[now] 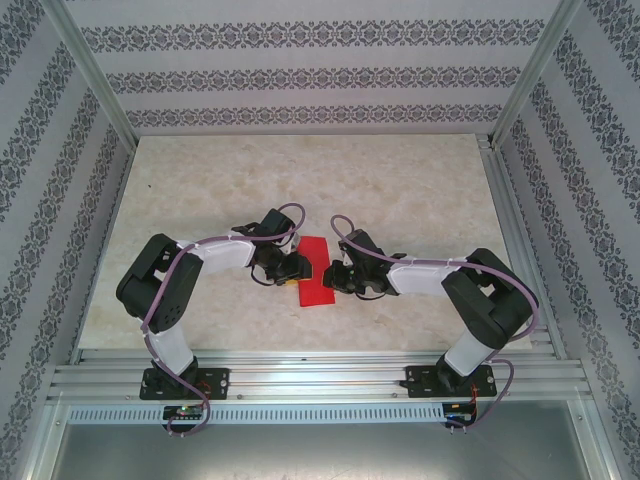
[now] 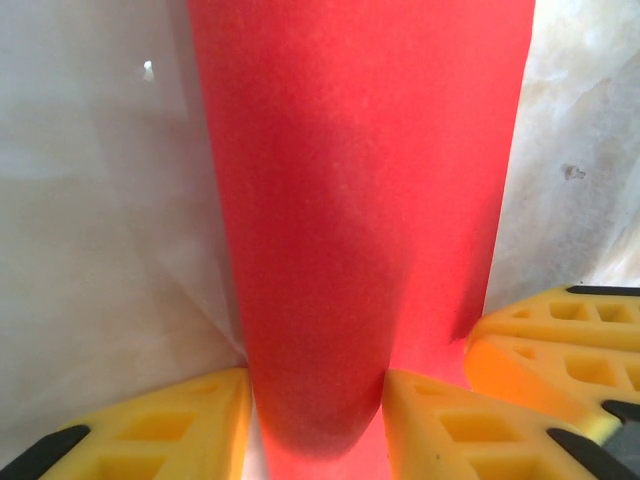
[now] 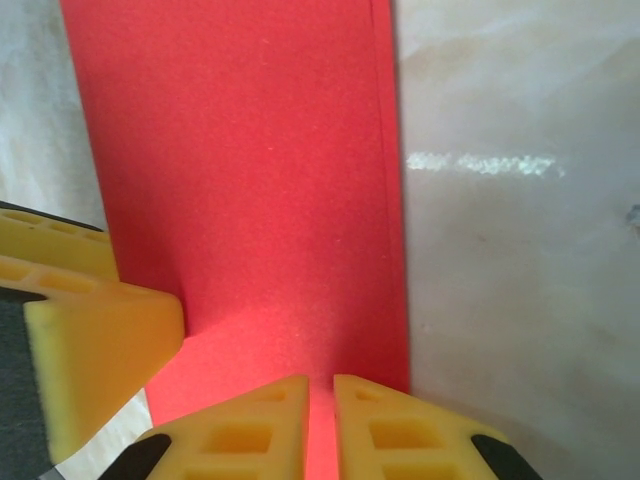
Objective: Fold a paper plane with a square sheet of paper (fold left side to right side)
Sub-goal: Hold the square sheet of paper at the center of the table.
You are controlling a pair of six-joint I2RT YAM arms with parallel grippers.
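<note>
**A:** Any writing to log?

**B:** Small boards [image 1: 186, 411] sit at the foot of each arm base, by the near edge. Any marks on them are too small to read. The walls [image 1: 300, 75] carry bands of repeating dark ornament.

**A:** Where's the paper?

**B:** The sheet of paper [image 1: 314, 270] is red, folded into a long strip and lying on the tabletop [image 1: 400, 190]. It's about midway between the left and right edges and nearer the near edge than the far one. Its long axis runs near to far, slightly slanted.

**A:** Left arm?

**B:** The left gripper [image 1: 296, 268] is against the strip's left side, towards its near end. In its wrist view the left gripper [image 2: 318, 430] is released, jaws apart. One yellow finger stands at the strip's left edge and the other over the red, with the red running away between them.

**A:** Right arm?

**B:** The right gripper [image 1: 336, 278] is against the strip's right side, opposite the left one. In its wrist view the right gripper [image 3: 321, 425] is over the strip and clenched to a thin slit. The red in the slit looks like the sheet lying beneath. The strip's right edge [image 3: 390, 200] shows two layers, one just proud of the other.

**A:** Are the two grippers close?

**B:** Very. One right-hand finger [image 2: 560, 340] shows in the left wrist view, touching the strip's right edge.
</note>
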